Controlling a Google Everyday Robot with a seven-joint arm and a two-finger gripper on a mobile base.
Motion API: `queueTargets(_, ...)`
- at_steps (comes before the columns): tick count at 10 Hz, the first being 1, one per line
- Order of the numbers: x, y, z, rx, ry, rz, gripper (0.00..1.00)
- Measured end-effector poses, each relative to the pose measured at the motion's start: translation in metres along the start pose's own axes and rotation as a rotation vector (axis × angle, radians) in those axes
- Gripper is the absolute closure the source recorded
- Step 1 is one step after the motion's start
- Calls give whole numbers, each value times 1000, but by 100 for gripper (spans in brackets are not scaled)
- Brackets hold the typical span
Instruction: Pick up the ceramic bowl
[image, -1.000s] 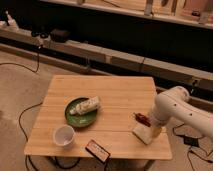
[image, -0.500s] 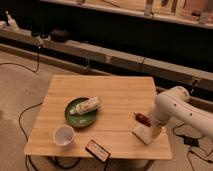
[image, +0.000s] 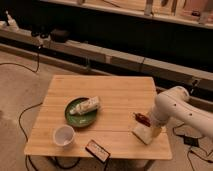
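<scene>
The ceramic bowl (image: 80, 114) is a shallow dark-green glossy dish on the left half of the wooden table (image: 110, 92). A pale wrapped item (image: 85, 105) lies across it. The white arm (image: 175, 107) reaches in from the right, and my gripper (image: 143, 131) sits low over the table's right front part, well to the right of the bowl and apart from it. A small red-brown object (image: 142, 119) lies just beside the gripper.
A white round cup (image: 63, 135) stands at the front left, below the bowl. A dark flat device (image: 97, 150) lies at the front edge. Cables (image: 25, 115) run on the floor to the left. A low ledge (image: 100, 52) and shelves stand behind.
</scene>
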Motion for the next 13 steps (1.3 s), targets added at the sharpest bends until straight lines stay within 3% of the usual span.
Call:
queueTargets(1,-8,-9,0,17,-14,-49,33)
queueTargets(2,-26,-26,1,46,-39,-141,33)
queueTargets(6,-111,-78,-6,123,-120,-463,33)
queueTargets(10,-187,-86,-9,144,-220,-685,33)
queueTargets(13,-202,-84,-9,137,-246,-733,33)
